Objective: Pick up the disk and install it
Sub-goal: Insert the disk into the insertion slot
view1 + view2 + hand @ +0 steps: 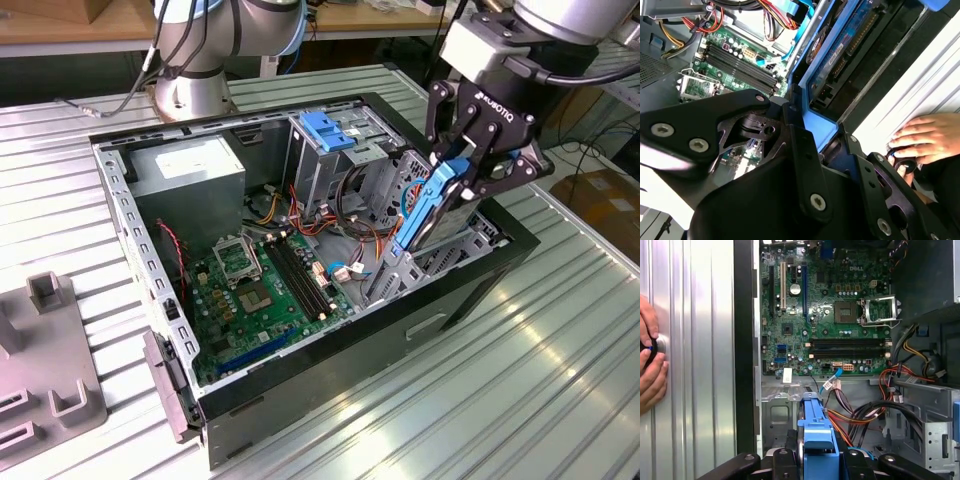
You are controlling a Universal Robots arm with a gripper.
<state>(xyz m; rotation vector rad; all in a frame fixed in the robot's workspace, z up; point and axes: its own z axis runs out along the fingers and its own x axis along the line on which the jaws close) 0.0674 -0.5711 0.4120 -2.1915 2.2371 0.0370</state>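
Jaws clamp tilted disk (428, 203) beside cables (862, 416) (hand (923, 136) nearby).

The disk (428, 208), a flat silver drive framed by a blue plastic bracket, is standing on its edge and leaning steeply. The pincer (462, 180) is gripping its upper end, and its lower end is dipping into the open computer case (400, 335), at the exterior view's right.
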